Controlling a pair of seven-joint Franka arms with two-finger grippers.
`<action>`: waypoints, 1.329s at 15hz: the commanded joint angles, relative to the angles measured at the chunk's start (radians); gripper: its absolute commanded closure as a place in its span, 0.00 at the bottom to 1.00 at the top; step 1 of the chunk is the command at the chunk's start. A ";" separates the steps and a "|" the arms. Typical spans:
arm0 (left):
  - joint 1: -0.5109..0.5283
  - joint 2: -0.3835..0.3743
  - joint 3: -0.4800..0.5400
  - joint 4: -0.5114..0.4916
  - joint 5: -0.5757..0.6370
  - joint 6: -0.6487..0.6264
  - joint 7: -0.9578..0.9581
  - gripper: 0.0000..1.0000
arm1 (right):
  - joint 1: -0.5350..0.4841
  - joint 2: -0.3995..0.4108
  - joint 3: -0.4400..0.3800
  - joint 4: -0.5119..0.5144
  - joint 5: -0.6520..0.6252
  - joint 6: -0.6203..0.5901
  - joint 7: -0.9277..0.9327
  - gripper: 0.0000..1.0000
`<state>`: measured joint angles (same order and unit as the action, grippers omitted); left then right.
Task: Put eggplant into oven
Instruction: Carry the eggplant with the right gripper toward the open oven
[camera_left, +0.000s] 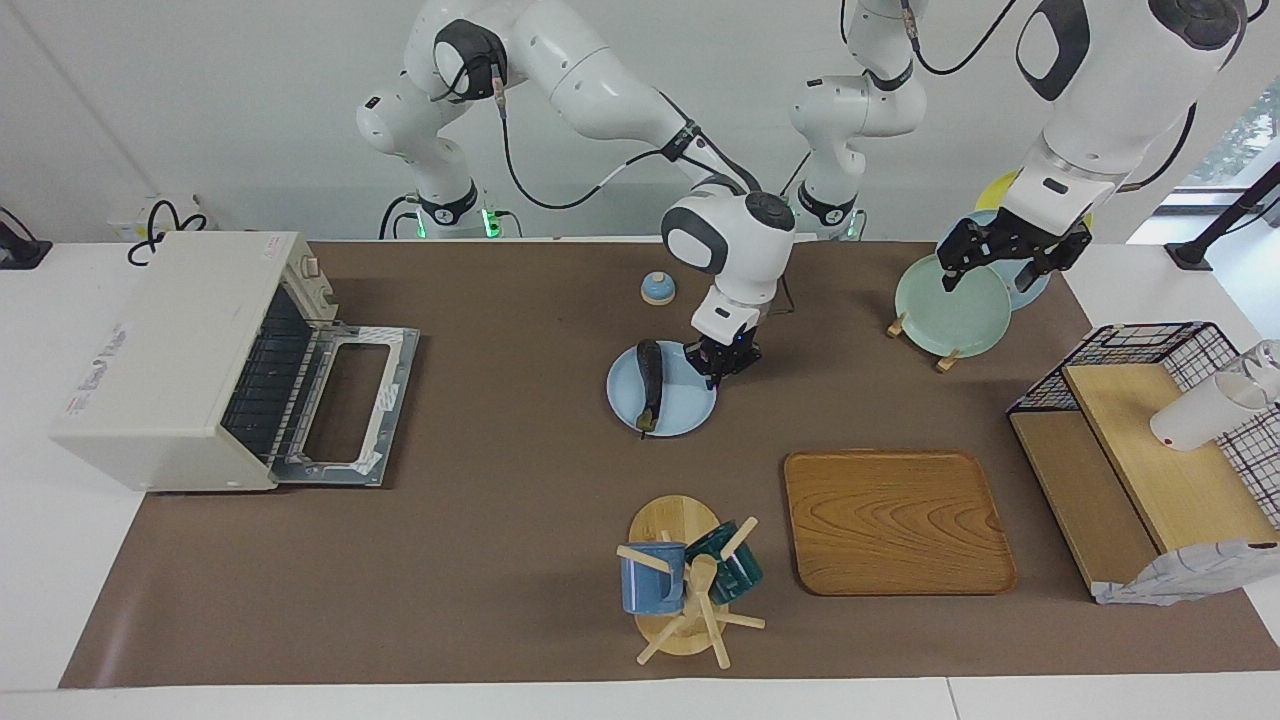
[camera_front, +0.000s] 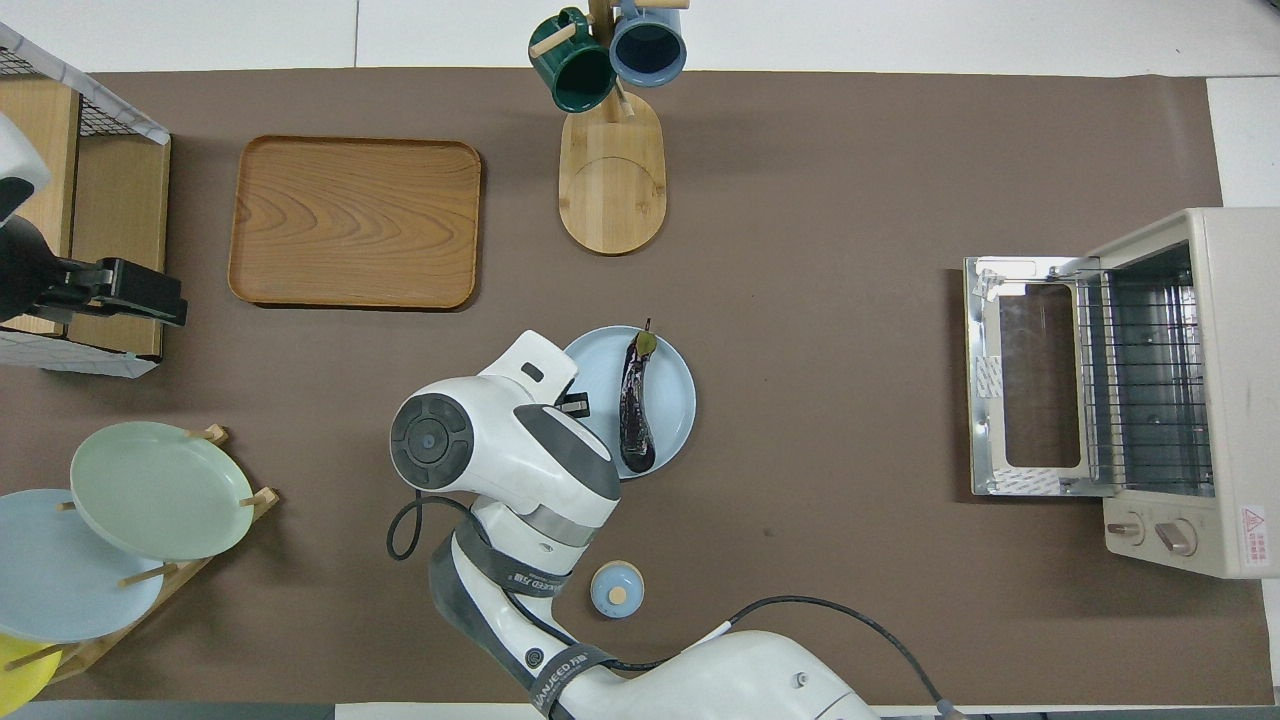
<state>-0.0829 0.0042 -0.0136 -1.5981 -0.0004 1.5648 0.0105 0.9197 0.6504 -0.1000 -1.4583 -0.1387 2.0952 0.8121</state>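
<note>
The right gripper (camera_left: 723, 371) is closed on the rim of a light blue plate (camera_left: 690, 408) mid-table. The eggplant (camera_left: 650, 380) lies on that plate, stem end away from the robots. The oven (camera_left: 190, 355) stands door-open at the right arm's end. The left gripper (camera_left: 1008, 260) hangs spread open high above the table.

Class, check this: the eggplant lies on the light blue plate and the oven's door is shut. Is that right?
Not quite. The eggplant does lie on the light blue plate, but the oven door is open, folded down flat. The facing view shows it.
</note>
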 joint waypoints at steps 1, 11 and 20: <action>-0.008 0.013 0.006 0.032 0.005 -0.037 -0.001 0.00 | -0.021 -0.024 0.011 -0.008 -0.018 -0.053 -0.001 1.00; -0.012 0.008 0.006 0.023 -0.004 -0.025 -0.017 0.00 | -0.174 -0.179 0.000 -0.028 -0.101 -0.270 -0.250 1.00; -0.026 0.003 0.011 0.020 -0.007 -0.028 -0.015 0.00 | -0.473 -0.527 0.000 -0.473 -0.147 -0.207 -0.569 1.00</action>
<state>-0.0982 0.0043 -0.0158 -1.5917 -0.0004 1.5558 0.0046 0.5033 0.2378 -0.1146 -1.7919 -0.2550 1.8497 0.3046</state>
